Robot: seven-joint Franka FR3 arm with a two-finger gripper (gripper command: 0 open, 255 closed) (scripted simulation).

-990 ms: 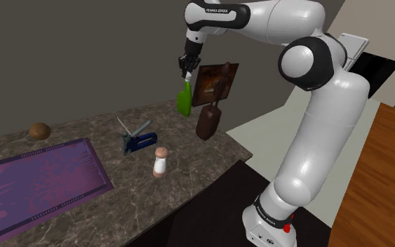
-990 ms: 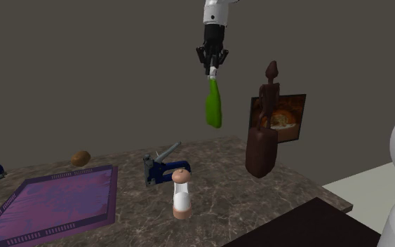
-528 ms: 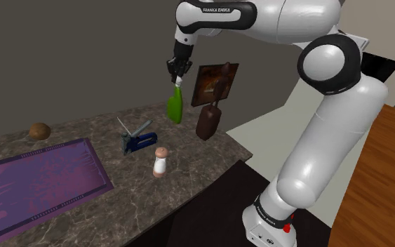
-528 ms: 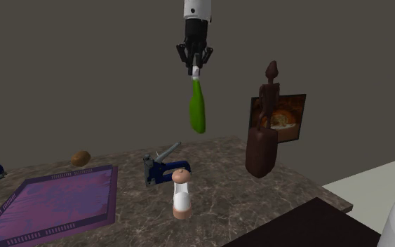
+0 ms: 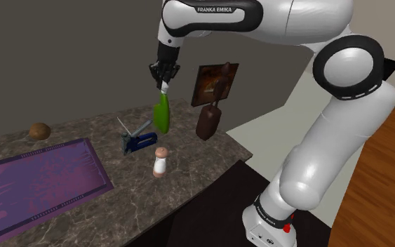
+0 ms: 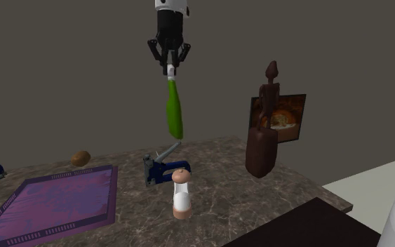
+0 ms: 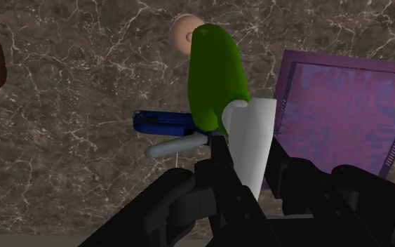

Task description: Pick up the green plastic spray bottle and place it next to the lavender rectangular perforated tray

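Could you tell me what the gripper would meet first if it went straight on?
Probably the blue staple gun: the gripper points down, and the green bottle it holds hangs roughly over it, though depth is unclear.

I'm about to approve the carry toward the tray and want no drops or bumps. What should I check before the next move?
1. Grip: end effector shut on the white top of the green plastic spray bottle: ok.
2. Bottle clear of the marbled counter, hanging in the air: ok.
3. Bottle steady: held by its top alone, hanging at a slant: cannot tell.
4. Blue stapler lies under the bottle, well below it: ok.
5. Bare counter between the stapler and the purple rectangular perforated tray for the drop: ok.
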